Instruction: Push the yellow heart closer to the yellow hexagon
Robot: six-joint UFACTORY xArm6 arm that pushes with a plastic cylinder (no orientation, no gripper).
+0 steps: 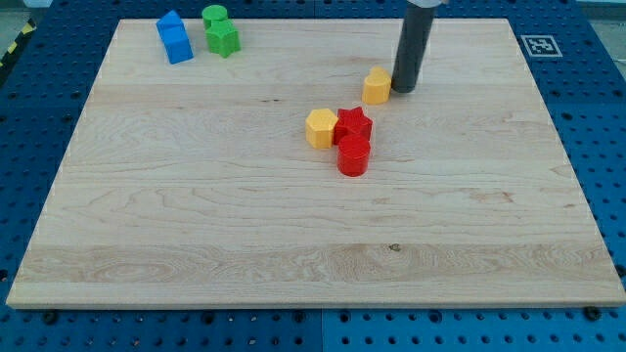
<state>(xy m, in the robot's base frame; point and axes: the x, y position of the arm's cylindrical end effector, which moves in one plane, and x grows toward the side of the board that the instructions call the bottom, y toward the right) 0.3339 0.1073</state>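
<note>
**Presently: tip placed behind the heart for a push toward the hexagon**

Shown are the wooden board [196, 244], the yellow hexagon [320, 128] touching 2 red blocks [353, 143], the yellow heart [377, 86] up-right of it, and my tip [403, 89], fingerless, just right of the heart, so a down-left push would close the gap.

Wooden board [196, 225] carrying eight blocks.
Lying on it: yellow heart [377, 86], yellow hexagon [320, 128], red star [353, 123], red cylinder [353, 156], blue pair [175, 37], green pair [220, 31].
</note>
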